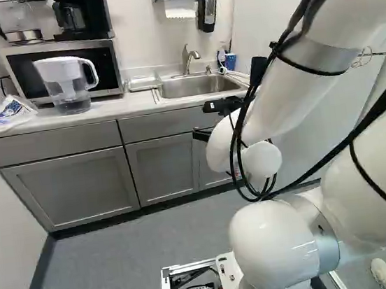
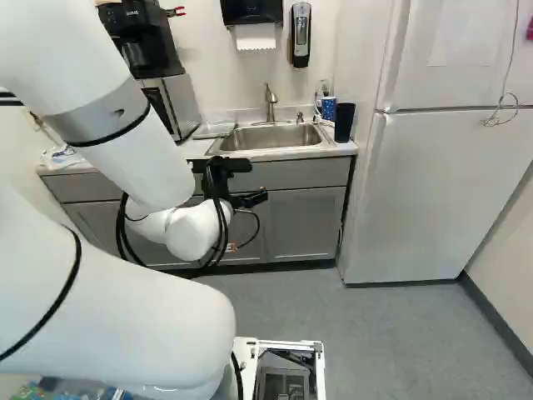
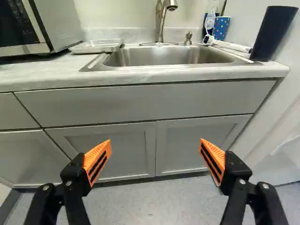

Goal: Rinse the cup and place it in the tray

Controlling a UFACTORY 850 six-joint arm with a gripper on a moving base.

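wrist view: the gripper (image 3: 155,140) stands wide open, with nothing between its fingers. it faces the cabinet doors (image 3: 110,145) below the rim of the desk (image 3: 47,76). the dark cup (image 3: 274,33) stands on the desk, just beside the sink (image 3: 154,56), on the side away from the tray (image 3: 96,47). a patterned blue cup (image 3: 221,28) stands behind it. the task does not say which cup is meant; the dark one is judged likelier.

caution: raise the gripper above the desk rim before advancing; a straight advance at this height is likely to strike the cabinet front. approach the dark cup squarely. an off-centre closure may tip it, as it is tall and stands near the desk edge. the white cord (image 3: 229,45) beside it may snag a finger. during rinsing, a high lift may knock the faucet (image 3: 161,21), and wet walls may slip in the grip.
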